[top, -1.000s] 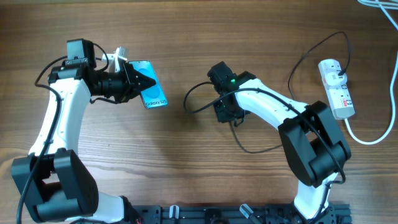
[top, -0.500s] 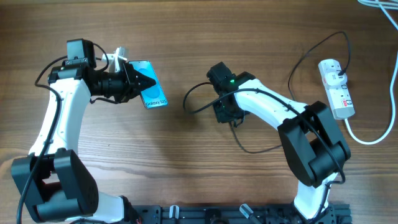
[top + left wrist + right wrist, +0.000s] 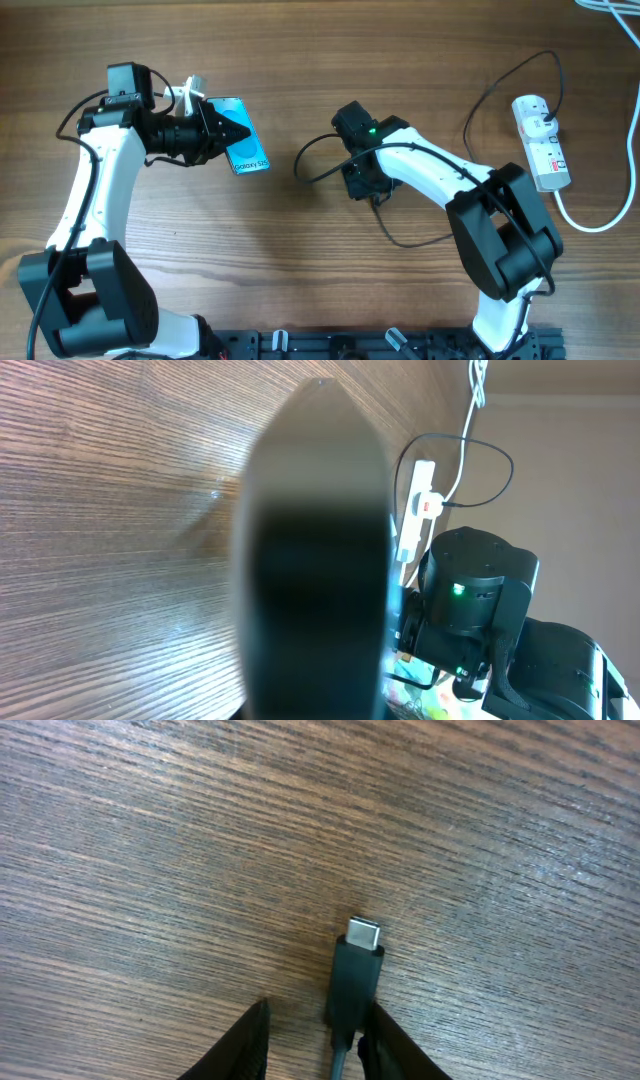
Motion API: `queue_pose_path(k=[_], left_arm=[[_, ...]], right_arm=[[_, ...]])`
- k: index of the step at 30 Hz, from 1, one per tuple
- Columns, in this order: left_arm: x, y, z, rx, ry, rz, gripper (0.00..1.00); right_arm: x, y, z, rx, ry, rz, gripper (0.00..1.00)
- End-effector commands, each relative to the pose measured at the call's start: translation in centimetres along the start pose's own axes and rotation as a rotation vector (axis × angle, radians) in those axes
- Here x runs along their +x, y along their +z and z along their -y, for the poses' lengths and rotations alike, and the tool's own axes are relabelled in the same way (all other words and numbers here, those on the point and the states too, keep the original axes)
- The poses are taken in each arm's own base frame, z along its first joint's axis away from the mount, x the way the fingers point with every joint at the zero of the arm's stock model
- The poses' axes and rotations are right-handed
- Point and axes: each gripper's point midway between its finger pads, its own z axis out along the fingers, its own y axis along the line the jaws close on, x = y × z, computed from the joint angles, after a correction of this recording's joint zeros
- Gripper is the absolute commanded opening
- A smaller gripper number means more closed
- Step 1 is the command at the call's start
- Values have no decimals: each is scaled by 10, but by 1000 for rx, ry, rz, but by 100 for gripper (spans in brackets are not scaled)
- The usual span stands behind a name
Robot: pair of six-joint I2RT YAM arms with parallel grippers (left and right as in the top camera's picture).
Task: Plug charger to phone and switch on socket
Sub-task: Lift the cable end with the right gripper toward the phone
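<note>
Overhead, the left gripper [image 3: 222, 130] was clamped on the small flat teal-screened smartphone [image 3: 250, 150], left of centre. The long thin black charger cable [image 3: 298, 162] looped beside the right gripper [image 3: 358, 182] and ran to the white elongated plastic power strip [image 3: 540, 142] at far right, well apart from the smartphone. From the left wrist, a blurred dark shape [image 3: 315, 560] blocked the centre. From the right wrist, the right gripper's jaws stood apart around the cable's silvery connector tip [image 3: 363, 934]. One finger [image 3: 385, 1040] touched its black housing and the other was clear, with the wooden table [image 3: 150, 840] beneath.
</note>
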Motion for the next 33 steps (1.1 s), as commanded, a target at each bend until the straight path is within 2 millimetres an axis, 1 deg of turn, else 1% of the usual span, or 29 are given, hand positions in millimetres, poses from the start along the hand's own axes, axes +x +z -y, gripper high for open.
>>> queue_pose_path(k=[1,6,8,9,11,12,15,18,23,25,27,32,33], left_arm=[[1,-2,6,38,2,-4,4],[1,-2,6,38,2,-4,4],[1,-2,6,38,2,-4,4],[1,-2,6,38,2,-4,4],[1,-2,6,38,2,-4,4],[1,-2,6,38,3,-4,4],[1,-2,6,38,2,-4,4],[1,-2,6,38,3,-4,4],[1,-2,6,38,3,-3,4],[1,-2,6,38,3,-3,4],[1,-2,6,38,3,-3,4],[-2,-2,7,41,17,6,4],[-3,-2,8,42,22,9,4]], right_arm=[[44,40,10,40,2,-181,32],[45,40,10,42,8,-184,33],[44,40,10,42,10,-183,41],[44,40,10,42,10,-183,40],[44,40,10,42,10,-183,28],[44,40,10,42,9,-183,25],[41,40,9,38,8,-171,22],[37,41,8,32,6,-152,22],[35,41,7,31,5,-145,26],[32,42,8,36,0,-131,26],[29,42,10,48,-2,-118,22],[26,43,9,45,-8,-104,22],[22,43,12,65,-10,-87,27]])
